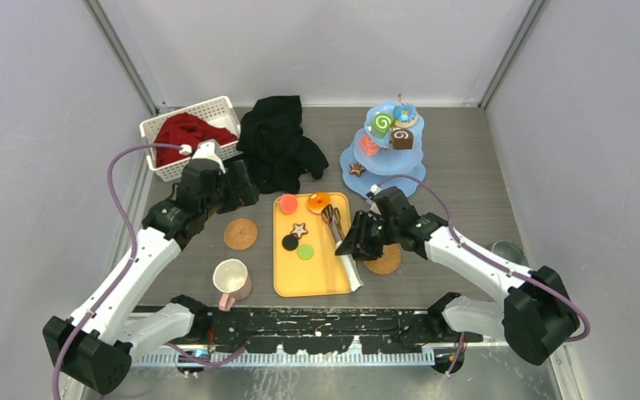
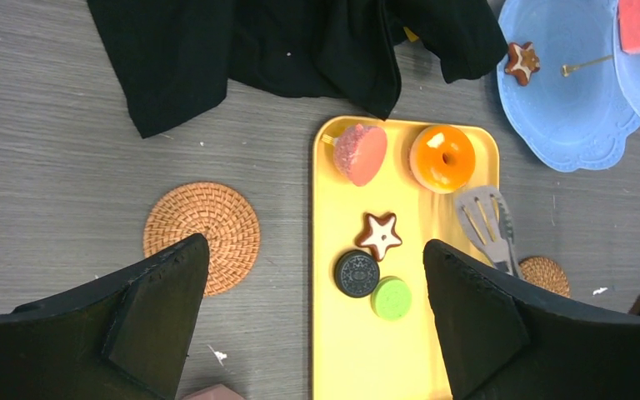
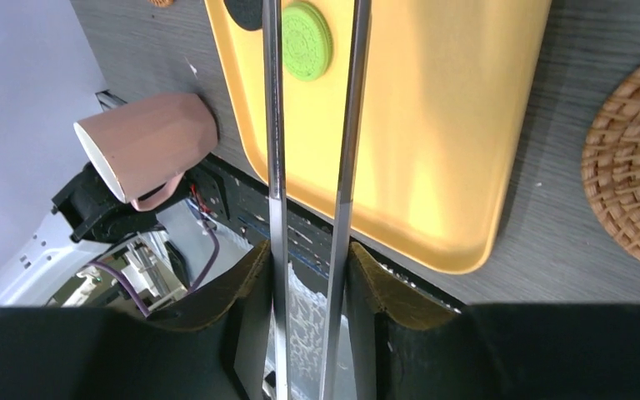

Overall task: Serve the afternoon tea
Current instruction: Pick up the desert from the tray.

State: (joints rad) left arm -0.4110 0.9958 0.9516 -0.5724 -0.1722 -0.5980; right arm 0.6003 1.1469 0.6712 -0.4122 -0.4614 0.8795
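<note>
The pale-blue three-tier stand (image 1: 387,171) at the back right carries a green swirl roll (image 1: 382,124), a blue donut (image 1: 404,112), a brown cube (image 1: 402,138) and a star cookie (image 1: 356,169). On the yellow tray (image 1: 317,279) lie a pink sweet (image 2: 360,152), an orange donut (image 2: 442,157), a star cookie (image 2: 380,234), a black cookie (image 2: 356,272) and a green disc (image 2: 392,297). My right gripper (image 3: 310,254) is partly open around metal tongs (image 3: 272,125), whose head (image 2: 485,221) rests on the tray's right side. My left gripper (image 2: 314,246) hangs open above the tray's left edge. The pink-handled mug (image 1: 232,279) stands near left, and a grey mug (image 1: 507,250) shows behind my right arm.
A white basket (image 1: 217,107) with red cloth sits at the back left, with a black cloth (image 1: 279,142) beside it. One woven coaster (image 1: 240,234) lies left of the tray. Another coaster (image 1: 386,260) lies right of it, under my right gripper. Enclosure walls close in both sides.
</note>
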